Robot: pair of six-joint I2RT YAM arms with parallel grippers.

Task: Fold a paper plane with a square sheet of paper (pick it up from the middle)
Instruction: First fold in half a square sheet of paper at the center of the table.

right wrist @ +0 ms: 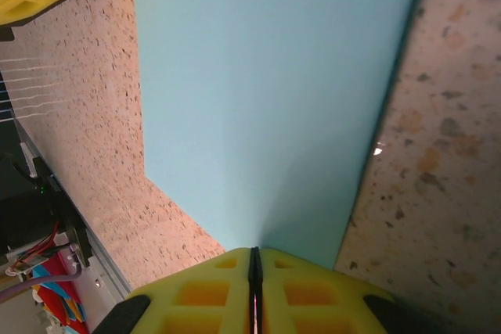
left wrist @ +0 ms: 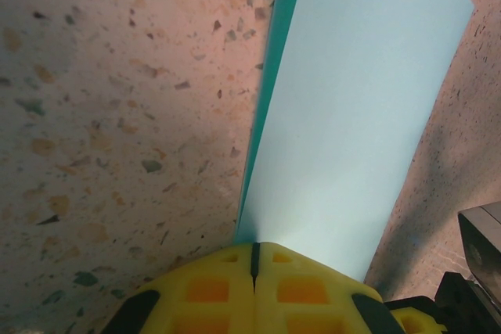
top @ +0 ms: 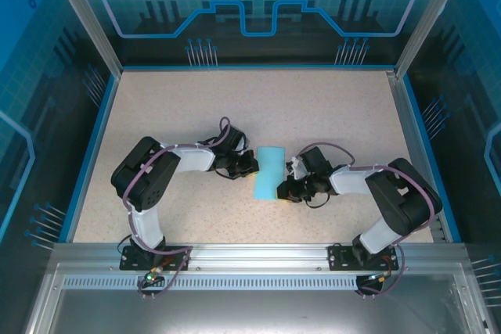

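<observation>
Sheet of paper [top: 271,173] lies at mid-desk, with the left gripper at its left edge and the right gripper at its right. The speckled beige desk [top: 196,107] is enclosed by blue patterned panels [top: 258,5].

The sheet of paper [left wrist: 352,115] looks smooth and matt, the table [left wrist: 117,115] speckled, stone-like.

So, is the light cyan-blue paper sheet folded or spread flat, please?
Folded, apparently: from above the light cyan-blue paper sheet is a narrow rectangle, and the left wrist view shows a darker second layer along its edge.
</observation>
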